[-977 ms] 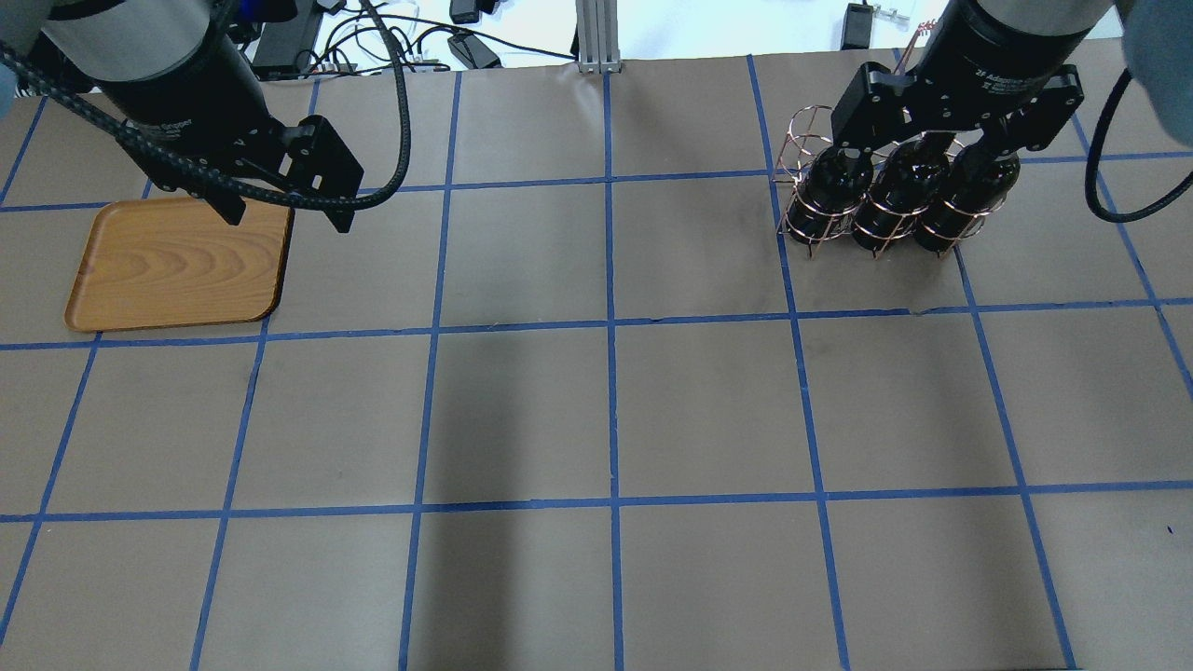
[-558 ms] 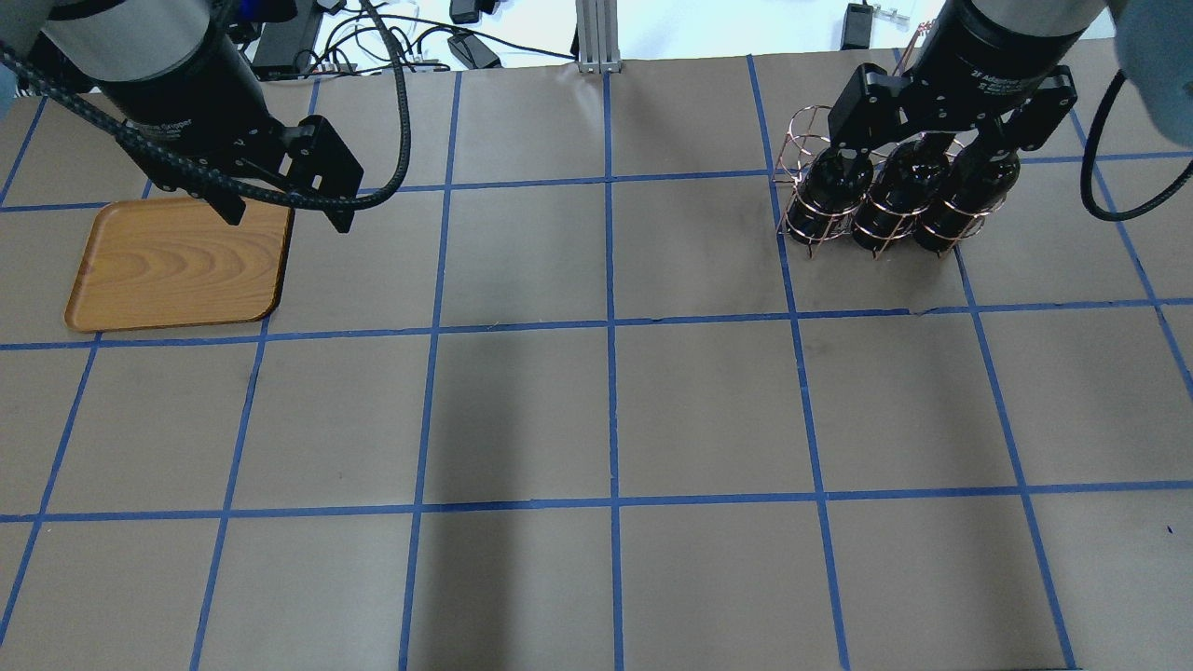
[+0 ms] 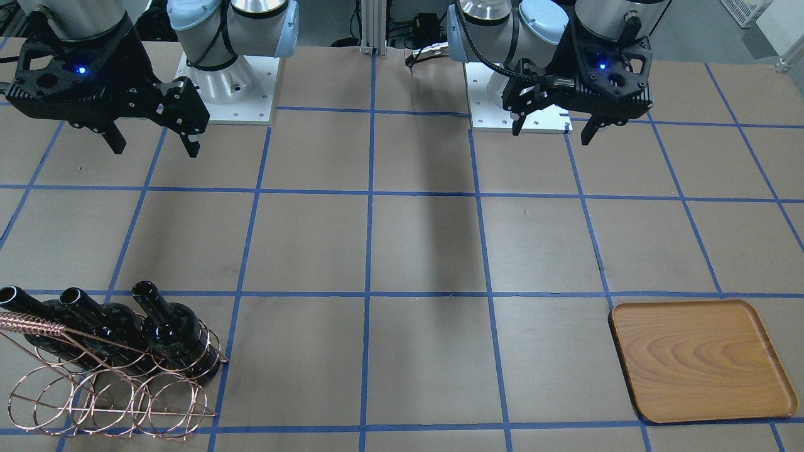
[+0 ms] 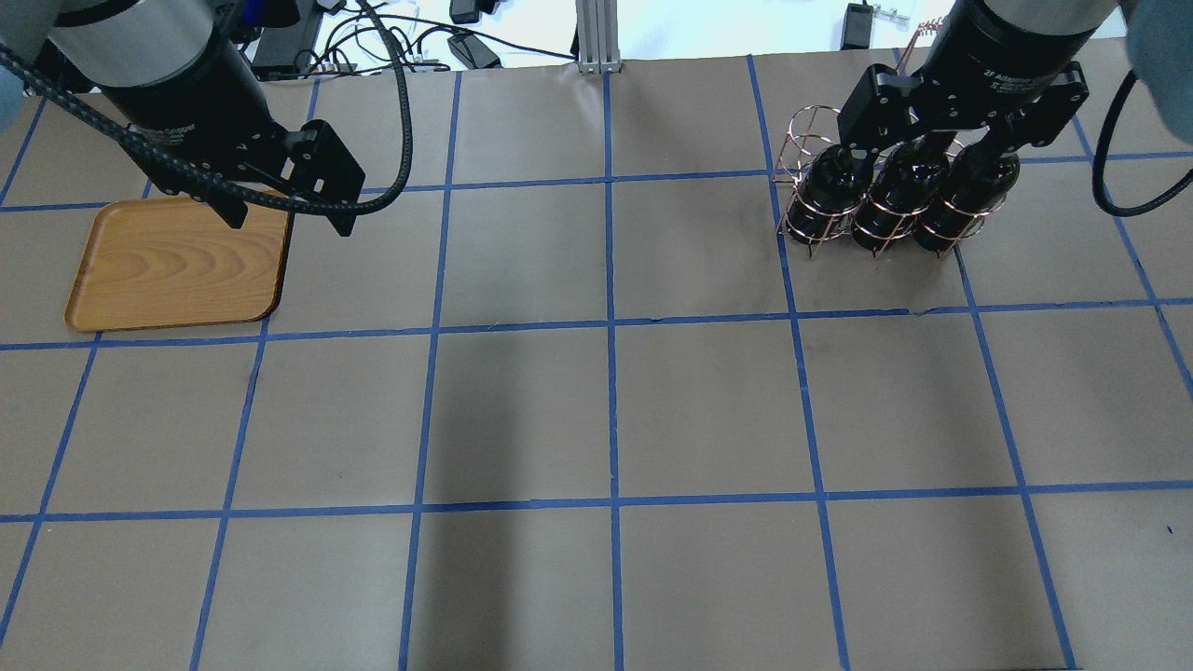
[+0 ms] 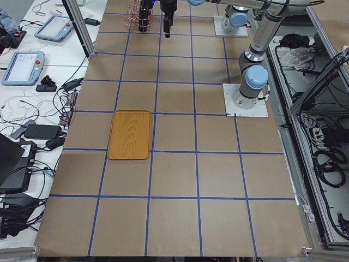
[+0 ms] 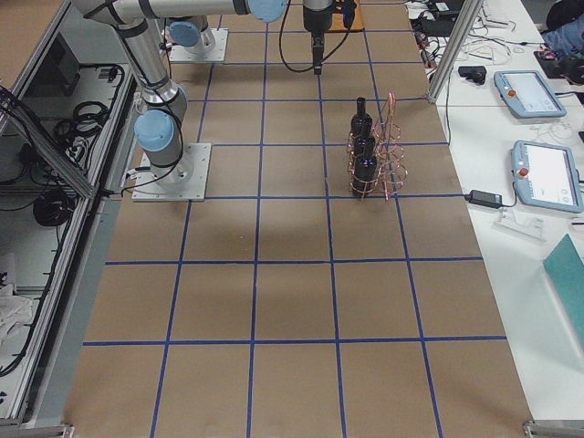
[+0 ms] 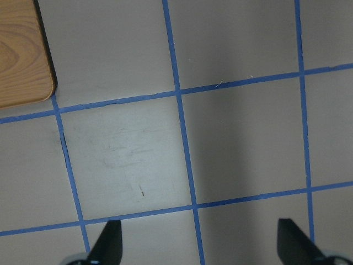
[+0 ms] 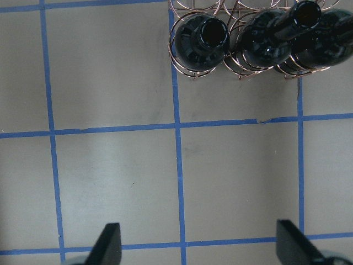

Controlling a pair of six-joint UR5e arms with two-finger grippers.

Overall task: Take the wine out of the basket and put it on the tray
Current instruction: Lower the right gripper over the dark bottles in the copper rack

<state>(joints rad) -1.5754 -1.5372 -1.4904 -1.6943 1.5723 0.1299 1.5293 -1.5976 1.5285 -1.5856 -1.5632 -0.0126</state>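
While three bottles [image 3: 174,334] were stood (necks up) in the basket [image 3: 107,402], the right gripper [image 3: 154,148] was held spread nearby. The left gripper [image 3: 551,132] was spread near the tray [image 3: 700,361].

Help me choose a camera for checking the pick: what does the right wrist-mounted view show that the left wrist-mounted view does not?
Only the right wrist view shows the three wine bottles, seen from above in the copper wire basket at the top edge. Only the left wrist view shows a corner of the wooden tray, at upper left. Both show the brown table with its blue tape grid. Both also show open fingertips at the bottom edge, of the right gripper and the left gripper, each holding nothing.
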